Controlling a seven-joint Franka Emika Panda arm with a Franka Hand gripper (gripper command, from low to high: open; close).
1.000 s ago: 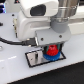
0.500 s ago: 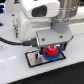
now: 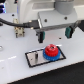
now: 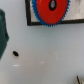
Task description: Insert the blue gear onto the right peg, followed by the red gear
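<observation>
Red gear atop blue gear.

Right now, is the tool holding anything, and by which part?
Nothing is held. The tool is open above the plate, its fingers apart and empty. The red gear sits on the blue gear below it.

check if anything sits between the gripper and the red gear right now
Nothing visible does. The open gripper hangs above the red gear, with only empty air between them. The red gear already sits on top of the blue gear on the silver plate.
</observation>
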